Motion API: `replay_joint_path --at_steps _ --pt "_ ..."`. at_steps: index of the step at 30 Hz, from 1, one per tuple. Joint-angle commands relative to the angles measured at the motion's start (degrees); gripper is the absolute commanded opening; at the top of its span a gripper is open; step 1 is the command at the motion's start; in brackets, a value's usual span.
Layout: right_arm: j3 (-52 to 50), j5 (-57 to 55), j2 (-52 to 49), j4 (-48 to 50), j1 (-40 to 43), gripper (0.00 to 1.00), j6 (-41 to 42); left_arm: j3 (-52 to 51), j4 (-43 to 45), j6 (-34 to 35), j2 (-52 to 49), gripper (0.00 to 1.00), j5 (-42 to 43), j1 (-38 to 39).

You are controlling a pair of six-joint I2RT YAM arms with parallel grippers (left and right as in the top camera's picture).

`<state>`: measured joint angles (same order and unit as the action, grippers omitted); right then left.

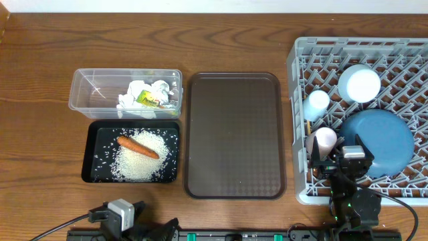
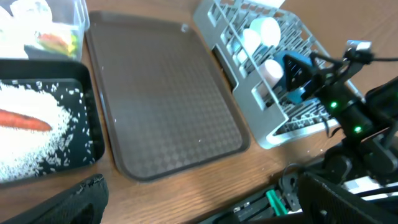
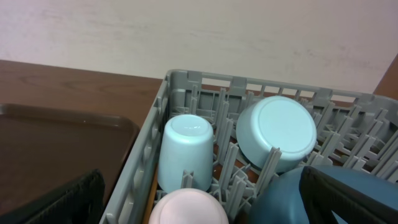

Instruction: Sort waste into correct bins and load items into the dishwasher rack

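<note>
Both my grippers stand wide apart and hold nothing: the left gripper (image 2: 205, 202) is high over the table's near edge, and the right gripper (image 1: 340, 163) is over the near side of the dishwasher rack (image 1: 299, 120).

In the rack I count four items:
- one blue plate (image 1: 381, 140), leaning
- one white bowl (image 1: 359, 84), base up
- one light blue cup (image 1: 316, 104), upside down
- one pinkish cup (image 1: 326, 139), upside down

The clear tub (image 1: 90, 94) holds paper wads (image 1: 134, 92). I see at least two, though the exact count is hard to tell, plus one yellow-green wrapper (image 1: 151, 100).

The black bin (image 1: 93, 164) holds one carrot (image 1: 137, 146) on a heap of rice (image 1: 137, 164). The carrot's long axis runs diagonally, thick end far-left and tip near-right. One brown tray (image 1: 234, 134) sits between the bins and the rack.
</note>
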<state>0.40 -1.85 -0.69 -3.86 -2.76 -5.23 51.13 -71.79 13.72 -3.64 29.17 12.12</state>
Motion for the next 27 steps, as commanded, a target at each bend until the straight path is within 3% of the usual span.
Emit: replay_joint_path --at_steps 1,5,9,27 --pt "-0.1 0.4 0.1 -0.2 -0.3 0.99 -0.6 -3.3 0.1 0.3 2.4 0.99 -0.3 0.2" --pt "-0.1 0.4 0.1 -0.2 -0.3 0.99 -0.6 -6.8 3.2 0.3 3.5 0.99 -0.3 0.2" --pt "-0.1 0.4 0.1 -0.2 -0.3 0.99 -0.6 -9.8 12.3 0.3 3.5 0.99 -0.3 0.2" --pt "-0.1 0.4 0.1 -0.2 -0.3 0.99 -0.6 -34.5 69.1 -10.7 3.5 0.99 -0.3 0.2"
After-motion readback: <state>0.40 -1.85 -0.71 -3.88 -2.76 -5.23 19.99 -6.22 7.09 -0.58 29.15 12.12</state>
